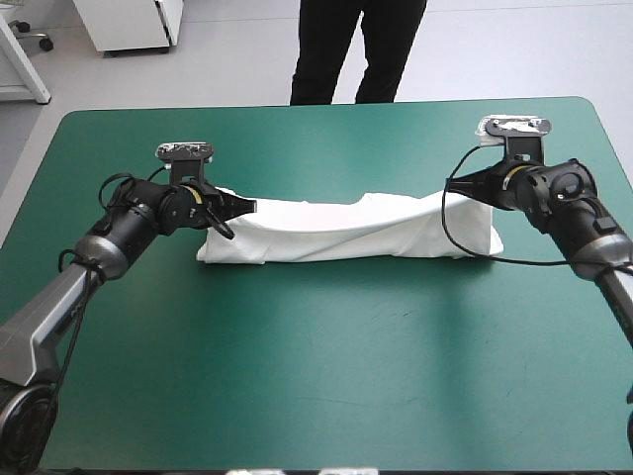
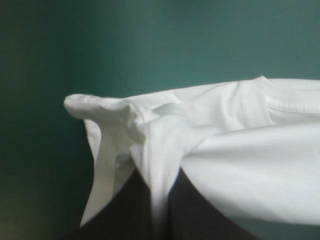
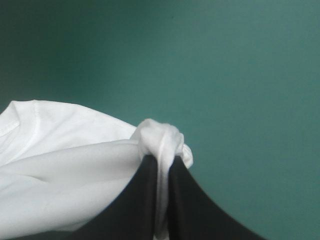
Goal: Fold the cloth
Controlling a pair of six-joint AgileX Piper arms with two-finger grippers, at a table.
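The white T-shirt (image 1: 341,230) hangs as a long, sagging band across the middle of the teal-green table, stretched between both arms. My left gripper (image 1: 240,207) is shut on the T-shirt at its left end; in the left wrist view a pinched fold (image 2: 152,150) runs between the black fingers (image 2: 125,210), and the collar seam (image 2: 285,102) shows beside them. My right gripper (image 1: 457,184) is shut on the T-shirt at its right end. There a bunched knot of cloth (image 3: 160,142) sits over the fingertips (image 3: 145,200). The band's lower edge rests on the table.
Bare teal-green cover (image 1: 326,376) lies in front of the shirt and also behind it (image 1: 336,139). A person's legs stand beyond the far edge, away from the tabletop.
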